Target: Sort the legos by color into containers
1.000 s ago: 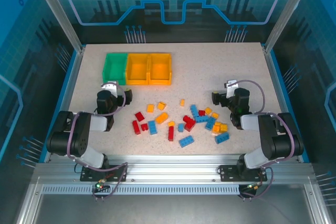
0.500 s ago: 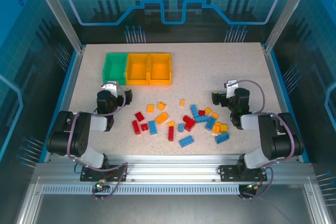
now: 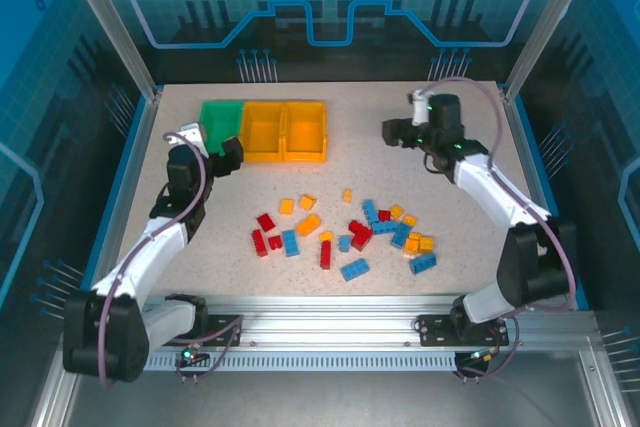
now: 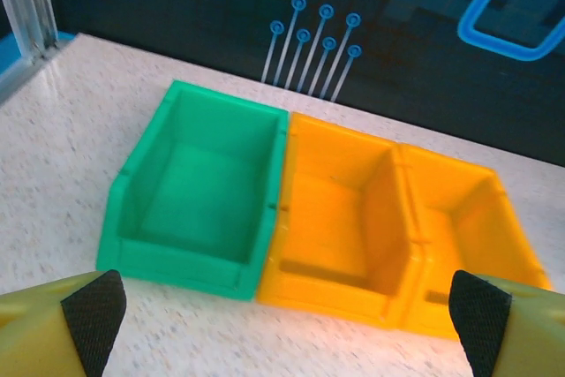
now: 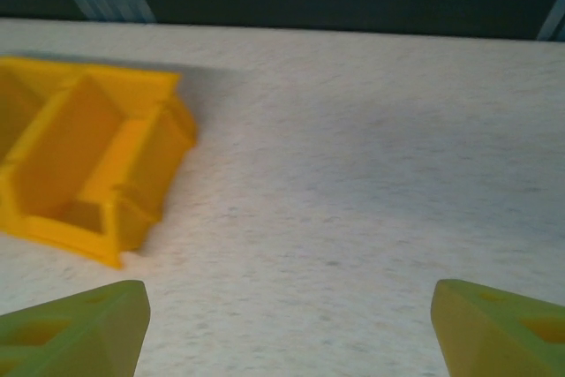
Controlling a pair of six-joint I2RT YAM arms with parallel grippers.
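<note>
Red, blue and orange-yellow legos [image 3: 350,232] lie scattered across the middle of the table, among them a red one [image 3: 265,222] and a blue one [image 3: 354,269]. Three joined bins stand at the back left: green [image 3: 220,127], orange-yellow [image 3: 262,130] and orange-yellow [image 3: 305,130]. All three bins look empty in the left wrist view: green [image 4: 203,192], middle [image 4: 340,218], right [image 4: 468,245]. My left gripper [image 3: 215,147] hovers open just in front of the green bin, its pads [image 4: 93,306] wide apart. My right gripper [image 3: 398,132] is open over bare table right of the bins, holding nothing.
The right wrist view looks at speckled tabletop [image 5: 353,183] with the right-hand bin [image 5: 79,156] at its left. Metal frame posts [image 3: 140,57] and blue rails border the table. Bare table lies between the bins and the lego pile.
Both arms have unfolded from their tucked poses and reached toward the far side. The left gripper went up to the bins, the right to the back right. The legos have not moved.
</note>
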